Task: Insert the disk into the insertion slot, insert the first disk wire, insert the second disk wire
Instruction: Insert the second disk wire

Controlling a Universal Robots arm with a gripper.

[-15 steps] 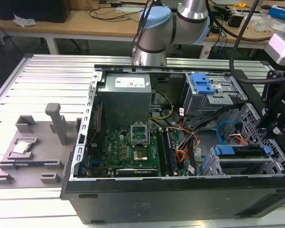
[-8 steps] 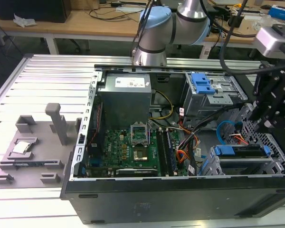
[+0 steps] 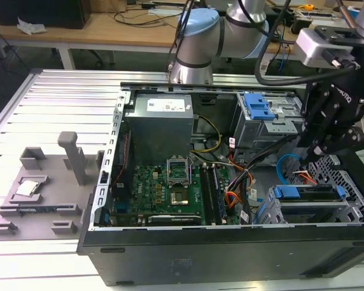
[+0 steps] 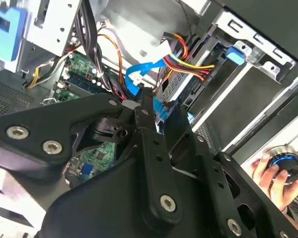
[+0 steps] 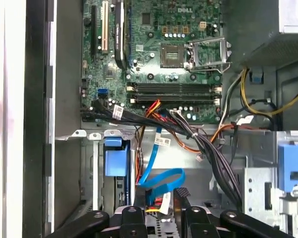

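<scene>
Blue disk wire [image 5: 161, 177] below my open claw [image 4: 156, 106].
Once it's gripped, I should keep it square to the disk [image 3: 308, 194] and press gently.

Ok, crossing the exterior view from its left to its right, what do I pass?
Grey fixture plate → motherboard → loose wire bundle → disk.
</scene>
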